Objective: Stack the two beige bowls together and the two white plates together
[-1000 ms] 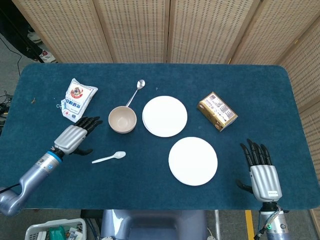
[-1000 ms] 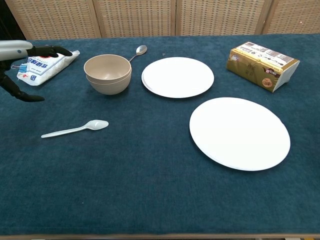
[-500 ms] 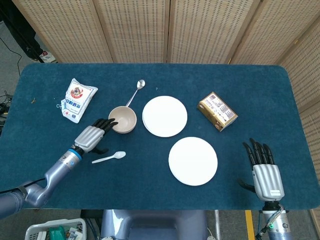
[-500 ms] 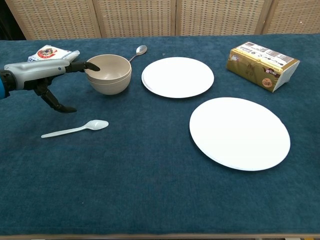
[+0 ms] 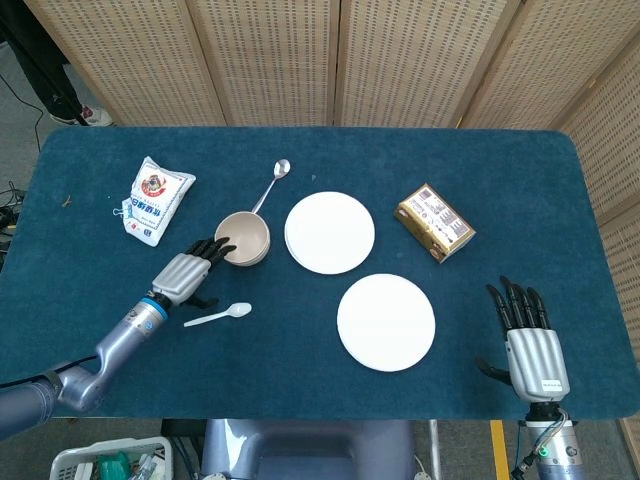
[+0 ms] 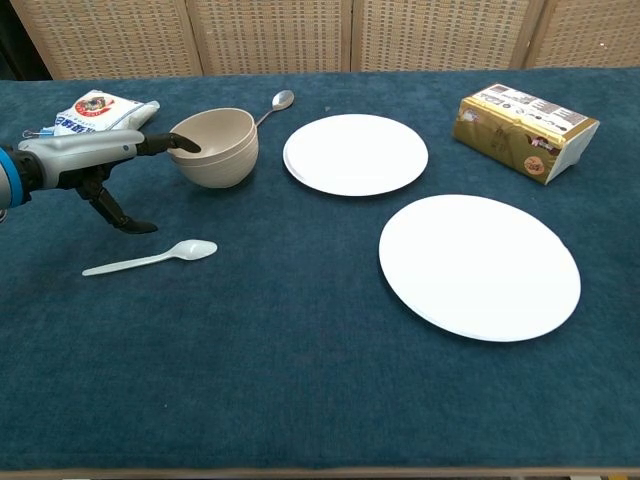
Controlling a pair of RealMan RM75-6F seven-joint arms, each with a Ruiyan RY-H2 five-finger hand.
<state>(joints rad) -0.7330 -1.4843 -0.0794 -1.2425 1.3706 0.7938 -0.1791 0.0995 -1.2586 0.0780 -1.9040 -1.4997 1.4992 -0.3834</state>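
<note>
A: Bowls first, at ten o'clock on the table. The beige bowls (image 6: 214,147) sit nested and tipped, with the left hand (image 6: 88,160) reaching in from nine o'clock and its fingertips (image 6: 185,146) hooked over the near rim.

B: Is it gripping them?

A: Fingertips touch the rim and the thumb hangs apart below; I cannot tell whether it has a real hold. The bowls look light, stiff and smooth, so I would pinch the rim wall.

B: And the plates?

A: One white plate (image 6: 355,153) lies at twelve o'clock, the other white plate (image 6: 479,266) at four, close together but unstacked. They look thin, hard and breakable; slide fingers under an edge.

B: Right hand?

A: Only the head view shows the right hand (image 5: 524,338), at five o'clock, fingers spread and holding nothing. The chest view alone shows the bowls' tilt.
</note>
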